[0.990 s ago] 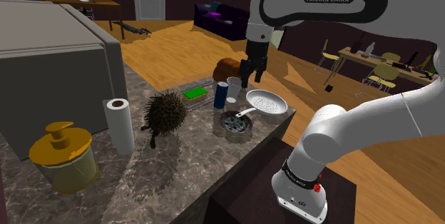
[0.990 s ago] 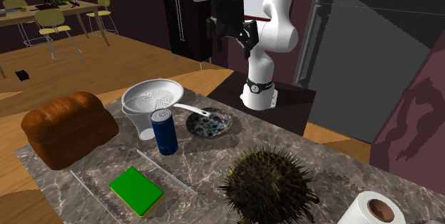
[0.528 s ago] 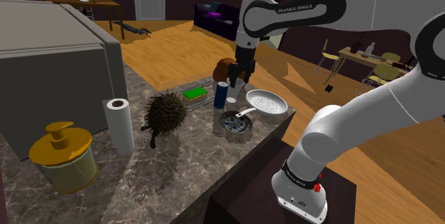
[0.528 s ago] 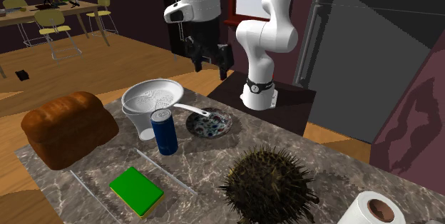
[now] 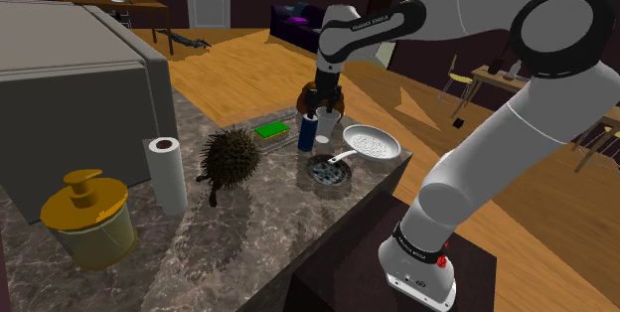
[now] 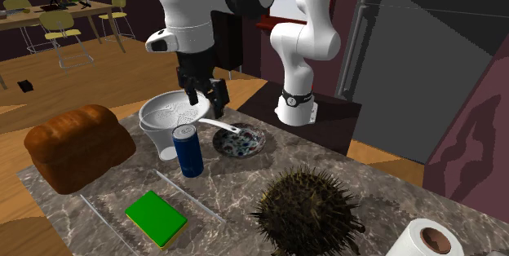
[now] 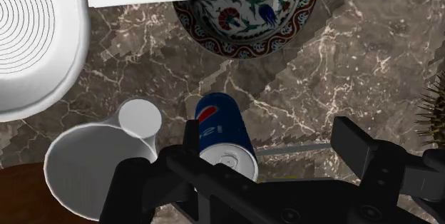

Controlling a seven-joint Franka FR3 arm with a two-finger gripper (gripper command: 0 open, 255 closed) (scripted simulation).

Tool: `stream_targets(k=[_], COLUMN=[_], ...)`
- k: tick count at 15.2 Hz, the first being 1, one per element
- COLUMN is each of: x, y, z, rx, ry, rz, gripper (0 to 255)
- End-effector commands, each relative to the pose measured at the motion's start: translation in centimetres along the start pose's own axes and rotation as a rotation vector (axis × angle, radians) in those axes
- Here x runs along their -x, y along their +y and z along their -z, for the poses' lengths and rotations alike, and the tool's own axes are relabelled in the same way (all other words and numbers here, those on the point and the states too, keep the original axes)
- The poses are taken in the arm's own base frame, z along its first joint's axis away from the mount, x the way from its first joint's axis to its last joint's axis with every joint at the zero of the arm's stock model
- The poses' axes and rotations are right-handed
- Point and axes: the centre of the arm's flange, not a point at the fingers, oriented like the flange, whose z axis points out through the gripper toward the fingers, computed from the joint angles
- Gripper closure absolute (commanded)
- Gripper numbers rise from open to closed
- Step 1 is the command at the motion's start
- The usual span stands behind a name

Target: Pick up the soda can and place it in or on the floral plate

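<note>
The soda can [image 7: 224, 140] stands upright on the marble counter [image 7: 321, 80], long axis vertical, its top facing our gripper [image 7: 271, 144]. The fingers are spread wide and the can sits between them, close by one and unclasped, which we read as a top-down approach. In the second exterior view the floral plate [image 6: 245, 144] lies at the can's three o'clock. Farther off, at twelve o'clock, is the white frying pan, whose handle overhangs the plate.
</note>
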Motion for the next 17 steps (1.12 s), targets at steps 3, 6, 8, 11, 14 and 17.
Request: stream_targets(k=[3,6,8,11,14,17], x=[-3.8,-4.7,-4.8,-4.8,-4.8,-4.8], y=[1.8,2.3,2.3,2.3,2.3,2.3], z=[-1.9,-3.4,-4.5,-6.0,-6.3,-6.3], rx=[0.006,0.008,0.008,0.008,0.008,0.008], ry=[0.033,0.039,0.039,0.039,0.039,0.039], rz=[-0.026,-0.031,-0.031,-0.031,-0.031,-0.031], gripper=[0,0,0,0,0,0])
